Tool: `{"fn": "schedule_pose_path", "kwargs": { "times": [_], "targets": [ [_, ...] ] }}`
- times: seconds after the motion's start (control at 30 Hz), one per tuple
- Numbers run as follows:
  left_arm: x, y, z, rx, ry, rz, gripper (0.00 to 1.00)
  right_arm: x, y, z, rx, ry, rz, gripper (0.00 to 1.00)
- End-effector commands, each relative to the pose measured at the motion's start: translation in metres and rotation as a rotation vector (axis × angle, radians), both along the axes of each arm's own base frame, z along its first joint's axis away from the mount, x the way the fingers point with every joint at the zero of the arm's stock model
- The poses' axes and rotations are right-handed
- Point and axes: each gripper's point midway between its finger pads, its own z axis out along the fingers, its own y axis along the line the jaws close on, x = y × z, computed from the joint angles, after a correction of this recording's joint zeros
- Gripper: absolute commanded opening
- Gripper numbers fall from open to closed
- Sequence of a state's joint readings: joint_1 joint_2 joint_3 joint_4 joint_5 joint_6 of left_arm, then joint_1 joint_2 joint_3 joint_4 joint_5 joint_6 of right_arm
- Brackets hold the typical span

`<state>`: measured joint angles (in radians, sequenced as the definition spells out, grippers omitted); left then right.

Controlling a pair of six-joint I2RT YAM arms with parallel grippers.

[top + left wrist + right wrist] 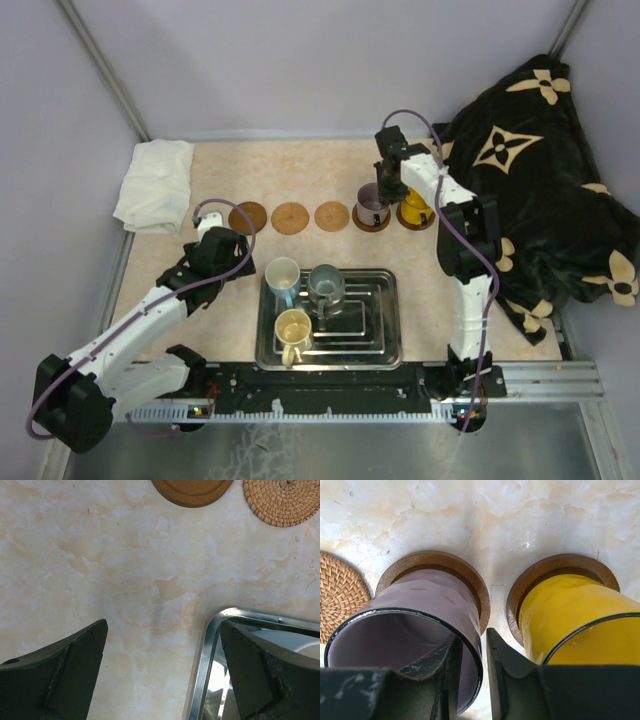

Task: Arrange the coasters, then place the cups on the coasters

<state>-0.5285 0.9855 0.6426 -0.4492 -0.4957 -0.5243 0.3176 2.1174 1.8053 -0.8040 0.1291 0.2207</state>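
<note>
Marbled tabletop (520,510): the purple mug (420,600) is seated on its coaster (476,582), nine o'clock of the yellow mug (570,610). Its wall is straddled by the right gripper (474,645); pinch cannot be told. Straight-up withdrawal is advised; the left gripper (164,630) is spread wide.

We log the white-and-black left arm (130,330) stretched low over the worktop (100,555), its black two-finger left claw (162,630) pointing down, fingers spread wide. The white-and-black right arm (462,250) reaches far forward, and its black right claw (475,640) has its fingers narrowly parted; we cannot tell whether it grips.
</note>
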Motion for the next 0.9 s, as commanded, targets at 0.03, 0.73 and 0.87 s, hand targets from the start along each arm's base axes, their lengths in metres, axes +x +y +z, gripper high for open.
{"fn": "schedule_pose_path", "kwargs": {
  "times": [0.03, 0.73, 0.87],
  "targets": [
    [0.003, -0.001, 0.005, -0.017, -0.022, 0.009, 1.00, 0.010, 0.001, 0.047, 0.040, -0.131, -0.009, 0.28],
    [0.004, -0.001, 0.007, -0.008, -0.025, 0.002, 1.00, 0.007, -0.002, 0.131, -0.003, -0.352, -0.077, 0.39],
    [0.004, -0.001, 0.007, -0.008, -0.025, 0.002, 1.00, -0.014, 0.006, 0.152, 0.030, -0.406, -0.087, 0.44]
  ]
}}
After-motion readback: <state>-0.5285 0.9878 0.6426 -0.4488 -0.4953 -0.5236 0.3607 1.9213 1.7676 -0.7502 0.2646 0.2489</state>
